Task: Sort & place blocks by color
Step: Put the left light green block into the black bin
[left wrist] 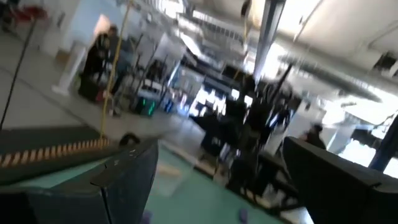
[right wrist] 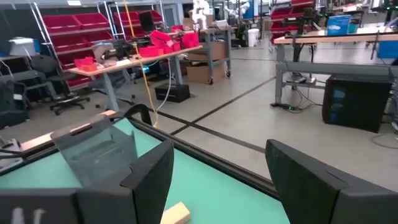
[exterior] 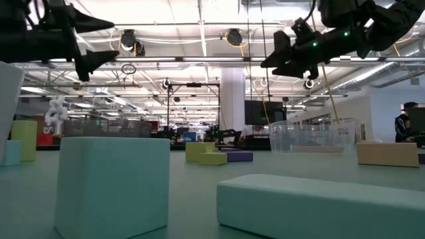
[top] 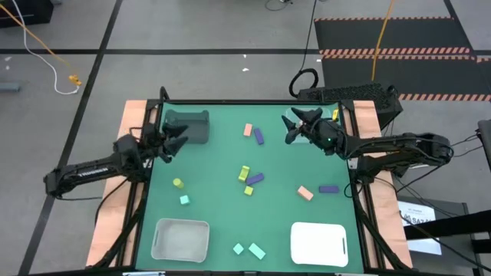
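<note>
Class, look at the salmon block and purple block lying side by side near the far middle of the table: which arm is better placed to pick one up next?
Probably the right. In the high view the right gripper hangs open just beside the salmon block and purple block. The left gripper, also open, sits farther off by the grey bin.

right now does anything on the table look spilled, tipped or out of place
Nothing looks damaged or spilled. The blocks lie scattered loose on the green table, such as a purple bar and a teal pair, none in the white bin. Both grippers, left and right, hang open and empty.
</note>
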`<action>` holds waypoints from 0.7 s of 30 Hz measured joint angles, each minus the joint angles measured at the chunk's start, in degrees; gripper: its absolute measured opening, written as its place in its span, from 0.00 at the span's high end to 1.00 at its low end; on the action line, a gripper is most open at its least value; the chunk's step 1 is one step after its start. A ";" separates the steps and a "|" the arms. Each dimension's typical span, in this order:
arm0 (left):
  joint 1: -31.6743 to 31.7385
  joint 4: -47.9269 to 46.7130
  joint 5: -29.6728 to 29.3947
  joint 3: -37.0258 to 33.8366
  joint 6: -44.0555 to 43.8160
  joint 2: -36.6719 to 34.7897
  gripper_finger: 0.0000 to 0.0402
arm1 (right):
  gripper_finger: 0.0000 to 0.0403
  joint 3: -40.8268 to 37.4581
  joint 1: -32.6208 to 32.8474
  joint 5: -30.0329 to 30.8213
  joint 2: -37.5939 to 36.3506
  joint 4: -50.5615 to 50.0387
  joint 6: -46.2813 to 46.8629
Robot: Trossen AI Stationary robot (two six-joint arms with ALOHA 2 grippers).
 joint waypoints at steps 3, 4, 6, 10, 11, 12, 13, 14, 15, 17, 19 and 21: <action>-1.99 -2.83 0.00 3.13 0.36 5.03 0.14 | 0.39 0.00 0.61 0.06 0.00 0.07 0.00; -2.79 -4.51 0.02 4.48 0.70 6.69 0.14 | 0.39 0.00 0.81 0.06 0.00 0.07 0.00; -4.58 -9.14 0.07 7.69 1.75 10.21 0.14 | 0.39 0.00 1.17 0.07 0.00 0.07 0.01; -8.73 -24.21 0.13 14.43 2.42 16.17 0.14 | 0.39 0.00 1.97 0.07 0.00 0.04 0.00; -9.79 -28.17 0.12 16.03 1.80 17.40 0.14 | 0.39 0.00 2.13 0.07 0.00 0.04 0.00; -10.94 -32.21 0.12 17.63 0.86 18.65 0.14 | 0.39 0.00 2.16 0.06 0.00 0.02 0.00; -12.11 -36.21 0.11 19.25 -0.38 19.75 0.14 | 0.39 0.00 2.16 0.05 0.00 0.02 0.00; -13.33 -39.86 0.11 20.83 -1.82 20.80 0.14 | 0.39 0.00 2.16 0.05 0.00 -0.06 0.00; -14.68 -43.01 0.11 22.39 -3.37 21.81 0.14 | 0.39 0.00 2.16 0.03 0.00 -0.28 0.00; -17.49 -49.59 0.07 25.15 -6.70 23.70 0.14 | 0.39 0.00 2.16 0.03 0.00 -0.79 0.02; -20.45 -55.93 0.02 27.59 -10.35 25.52 0.14 | 0.39 0.00 2.16 -0.01 0.00 -1.20 0.00; -23.25 -62.55 -0.02 29.95 -14.57 27.19 0.14 | 0.39 0.00 2.16 -0.06 0.00 -1.84 0.01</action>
